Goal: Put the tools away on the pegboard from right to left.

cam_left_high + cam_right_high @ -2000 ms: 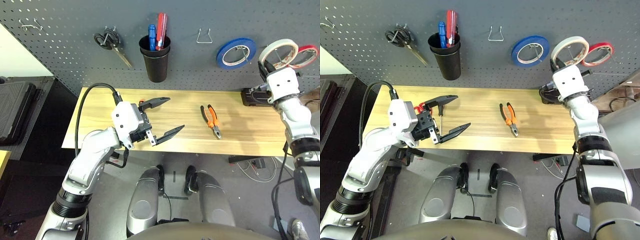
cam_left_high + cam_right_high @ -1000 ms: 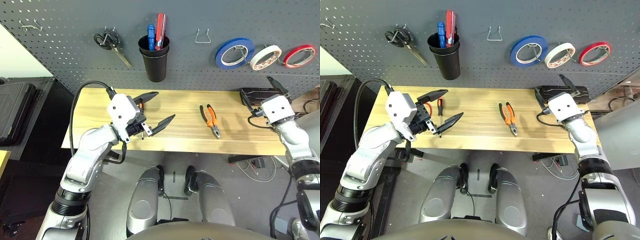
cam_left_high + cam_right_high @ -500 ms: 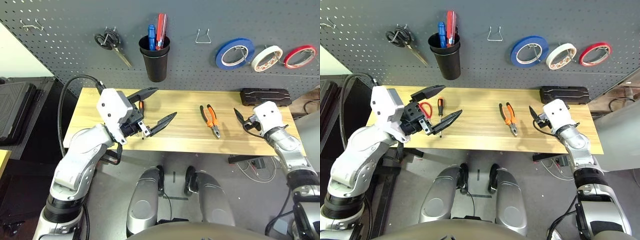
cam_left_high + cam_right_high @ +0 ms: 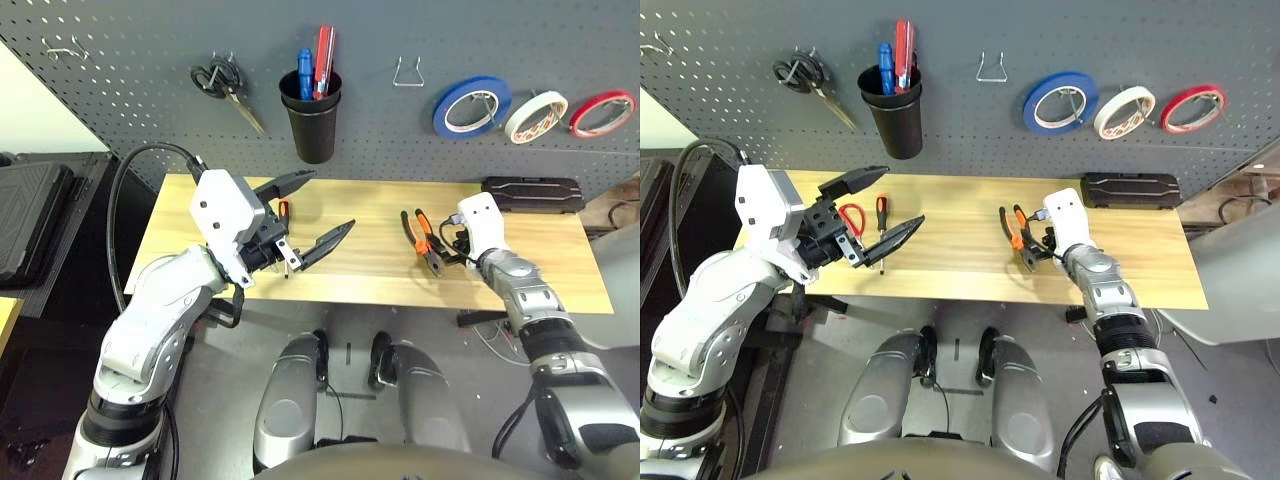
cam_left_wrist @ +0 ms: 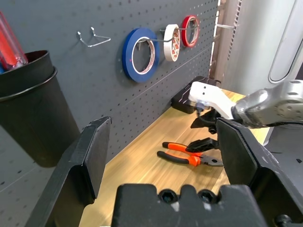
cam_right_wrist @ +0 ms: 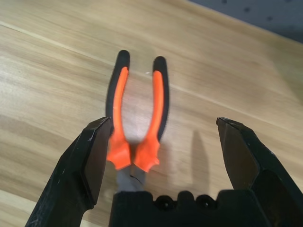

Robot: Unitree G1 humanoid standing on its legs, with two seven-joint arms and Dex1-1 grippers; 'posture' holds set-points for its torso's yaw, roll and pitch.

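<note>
Left eye view: pliers [image 4: 422,240] lie on wooden table [image 4: 360,270] below pegboard [image 4: 150,100].

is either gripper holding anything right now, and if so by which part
Nothing is held. The right gripper is open, its fingers still above the pliers on the table without closing on them. The left gripper is open and empty above the table.
</note>
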